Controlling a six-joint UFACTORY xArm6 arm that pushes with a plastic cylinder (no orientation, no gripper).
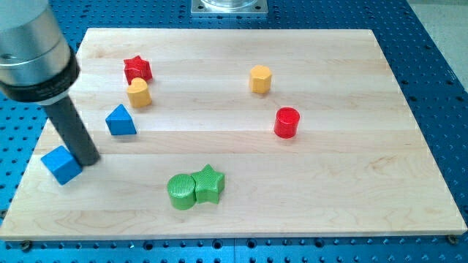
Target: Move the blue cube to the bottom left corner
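The blue cube (61, 164) sits near the board's left edge, in the lower left part of the view. My tip (88, 161) rests on the board just right of the cube, touching or nearly touching its right side. The dark rod rises up and to the left from there to the grey arm body in the view's top left corner, which hides part of the board's left edge.
A blue triangular block (120, 120) lies up and right of my tip. A yellow block (139, 93) and a red star (137, 69) sit above it. A green cylinder (181, 191) touches a green star (209, 183) at bottom centre. A yellow hexagon (260, 79) and red cylinder (287, 122) are right of centre.
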